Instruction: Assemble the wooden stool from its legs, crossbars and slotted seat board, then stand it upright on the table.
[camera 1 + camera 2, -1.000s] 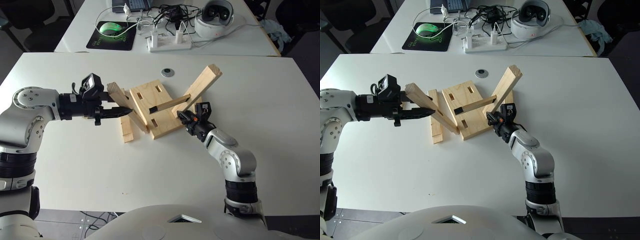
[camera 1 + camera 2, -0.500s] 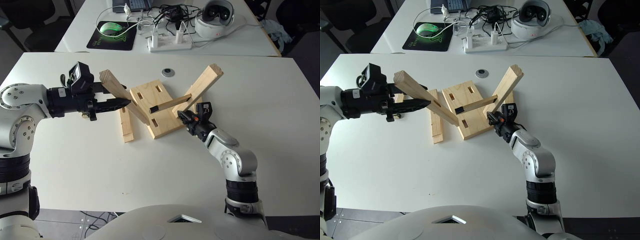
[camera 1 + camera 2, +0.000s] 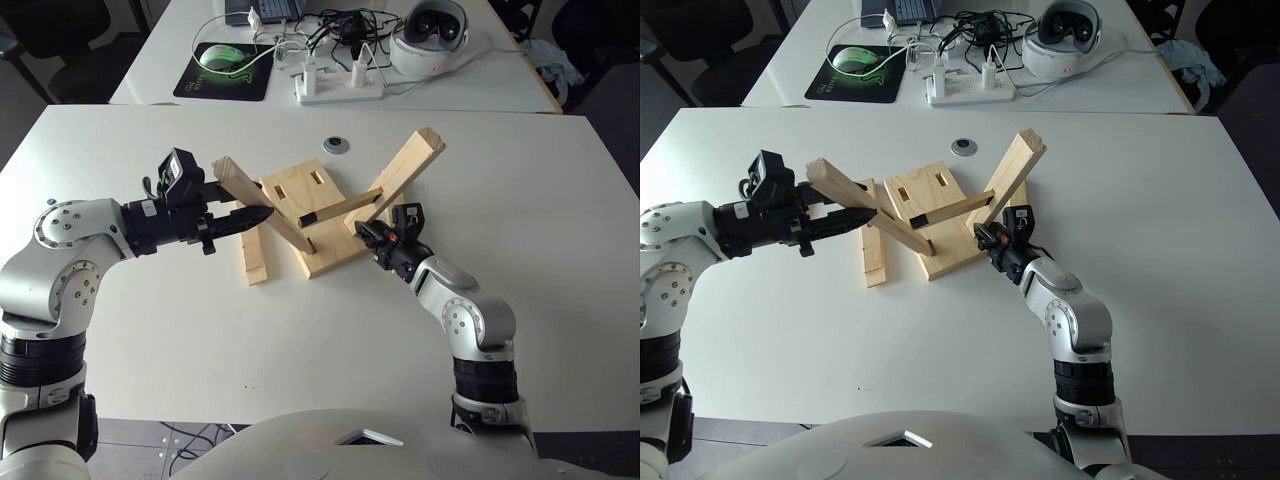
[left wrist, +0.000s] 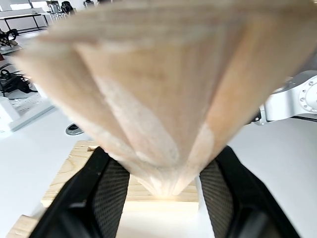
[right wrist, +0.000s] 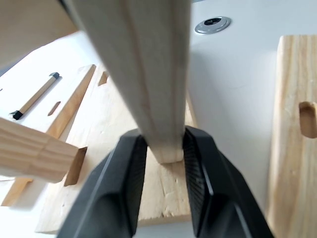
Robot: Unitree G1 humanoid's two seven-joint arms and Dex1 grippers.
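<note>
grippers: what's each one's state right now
Left gripper: closed on a tilted wooden leg.
Right gripper: closed on the other leg.

white table (image 3: 560, 200), seat board (image 3: 335, 245), loose leg (image 3: 255, 262)

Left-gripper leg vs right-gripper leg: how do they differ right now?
The left-held leg slants down toward the robot's right over the seat board; the right-held leg leans up toward the right. The left gripper grips its leg partway along; the right gripper clamps its leg's lower end. A crossbar appears to join only the right-held leg. Both are pale wooden bars.
</note>
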